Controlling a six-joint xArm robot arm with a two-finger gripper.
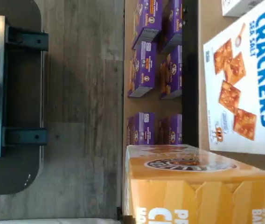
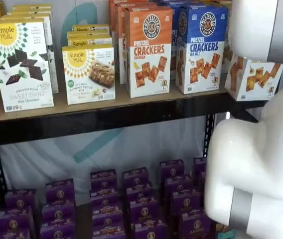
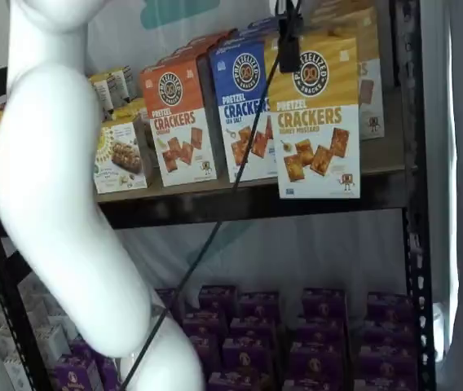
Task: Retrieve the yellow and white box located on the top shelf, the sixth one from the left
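A: Arm (image 3: 52, 204) first, white and nearest to us in both shelf views. Beyond it we see the yellow and white box (image 3: 315, 114) hanging out in front of the top shelf (image 3: 240, 199), its lower edge in front of the dark front rail, clear of the board.

B: Gripper (image 3: 288, 45)? We make out a black finger at the box's yellow top band, a cable running down beside it. The fingers are closed on the box.

A: From the wrist view we get the box's yellow top close up, held upright.

B: Farther back, on the top shelf, we see the blue-topped carton (image 3: 246, 110) just beside the box, then the orange carton (image 3: 178, 118). Below the top shelf sit purple boxes (image 3: 297, 342) in rows.
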